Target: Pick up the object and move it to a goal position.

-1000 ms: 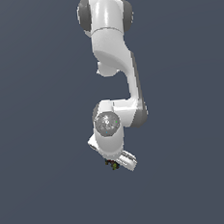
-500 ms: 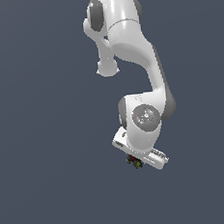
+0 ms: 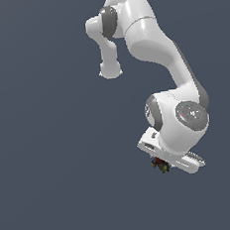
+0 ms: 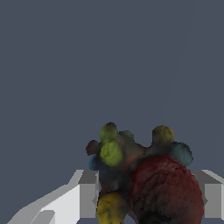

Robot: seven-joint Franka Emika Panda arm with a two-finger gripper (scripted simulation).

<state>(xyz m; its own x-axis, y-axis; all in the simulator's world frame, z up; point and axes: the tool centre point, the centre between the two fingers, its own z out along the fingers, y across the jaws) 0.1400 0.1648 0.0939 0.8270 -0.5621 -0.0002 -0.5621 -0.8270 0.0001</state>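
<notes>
My arm [image 3: 152, 38] is glossy white all over, built of thick rounded links with smooth, swollen shells. Dark grey bands ring my joints, and one big round joint cap [image 3: 191, 113] near my wrist is pale grey with tiny red and blue specks on its face. My claw [image 3: 164, 163] hangs off a flat, boxy white block, and its fingers [image 4: 87, 194] are squared, plain slabs, white shading to grey.

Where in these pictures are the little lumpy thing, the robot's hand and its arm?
Lumpy thing [image 4: 162, 188]: wrist view, on its big dark red lump.
Hand [image 3: 164, 165]: exterior view, at its tip, where the lumpy thing sits.
Arm [image 3: 149, 39]: exterior view, on the broad white upper part.
</notes>
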